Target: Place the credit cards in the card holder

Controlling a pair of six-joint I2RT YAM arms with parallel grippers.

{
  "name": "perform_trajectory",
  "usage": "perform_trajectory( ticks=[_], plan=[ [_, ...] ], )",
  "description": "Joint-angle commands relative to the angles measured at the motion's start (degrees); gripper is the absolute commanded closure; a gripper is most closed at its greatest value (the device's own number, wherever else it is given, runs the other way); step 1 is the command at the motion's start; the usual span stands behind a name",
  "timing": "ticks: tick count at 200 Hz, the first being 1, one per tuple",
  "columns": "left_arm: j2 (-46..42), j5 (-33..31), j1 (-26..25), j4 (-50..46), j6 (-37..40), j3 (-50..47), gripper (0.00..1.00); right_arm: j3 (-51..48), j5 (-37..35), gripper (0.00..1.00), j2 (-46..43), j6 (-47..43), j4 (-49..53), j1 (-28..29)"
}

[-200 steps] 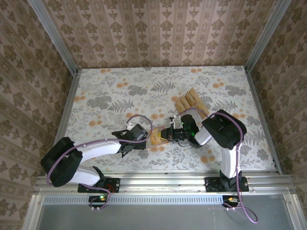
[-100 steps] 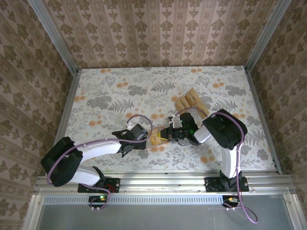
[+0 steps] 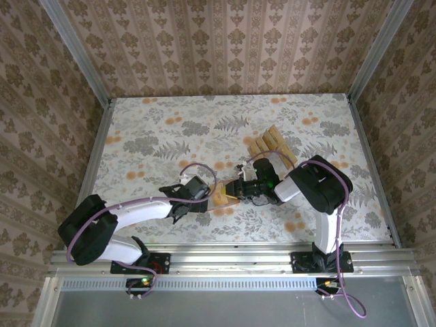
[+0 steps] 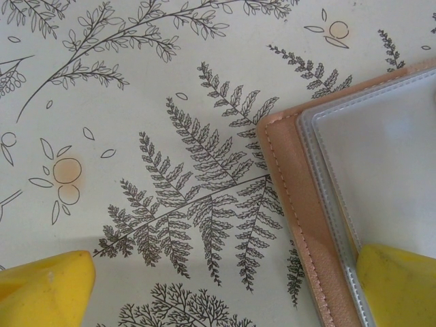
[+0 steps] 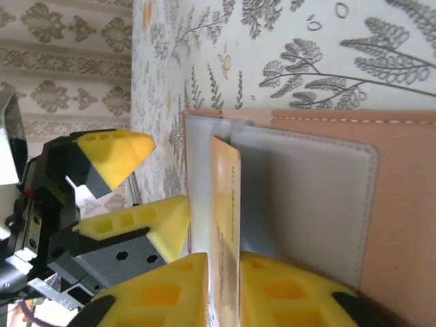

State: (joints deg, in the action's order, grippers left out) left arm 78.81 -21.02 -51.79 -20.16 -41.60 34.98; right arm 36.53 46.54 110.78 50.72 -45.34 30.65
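The right gripper (image 5: 223,276) is opening around one credit card (image 5: 226,204), which stands on edge between its yellow fingers. The card stands at the line where a grey pocket meets the clear sleeve of the card holder (image 5: 306,191). How deep it sits in the slot cannot be told.

The left gripper (image 4: 221,293) is spread wide. One fingertip (image 4: 398,283) presses on the holder's clear sleeve beside the stitched leather edge. The other is over bare table (image 4: 136,102), apart from the holder.

The holder lies open and flat near the front middle of the table, between the two grippers. The other credit cards (image 3: 269,144) lie fanned in a group further back, well apart from the holder. Their count is not readable.

Assessment: the task is at an early stage. No card is visibly seated in a pocket. One insertion is in hand, and the whole fanned group has yet to be picked and loaded.
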Motion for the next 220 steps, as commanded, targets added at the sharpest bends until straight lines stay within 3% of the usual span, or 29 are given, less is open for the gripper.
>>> perform_trajectory(
  ticks=[1,64,93,186,205,220],
  plan=[
    [0.7,-0.3,-0.7,-1.2,0.2,0.4,0.0,-0.4,-5.4,0.68,-0.5,-4.1,13.6,-0.1],
    [0.7,-0.3,-0.8,-0.6,0.2,0.1,0.0,2.8,-6.9,0.3,-6.0,-7.9,23.3,-0.1],
    [0.6,-0.3,-0.8,-0.2,0.1,-0.2,0.0,4.4,-7.4,0.25,-9.1,-9.7,27.4,-0.1],
    [-5.1,1.4,1.9,0.9,2.6,1.0,0.0,10.0,-12.5,0.22,-18.3,-15.6,43.0,-0.2],
    [-6.9,1.3,2.6,-1.0,1.9,0.2,0.0,12.0,-16.4,0.32,-19.3,-18.4,49.5,-0.1],
    [-7.9,1.2,2.9,-2.5,1.3,-0.6,0.0,14.6,-20.5,0.5,-19.1,-21.6,55.6,0.2]
  ],
)
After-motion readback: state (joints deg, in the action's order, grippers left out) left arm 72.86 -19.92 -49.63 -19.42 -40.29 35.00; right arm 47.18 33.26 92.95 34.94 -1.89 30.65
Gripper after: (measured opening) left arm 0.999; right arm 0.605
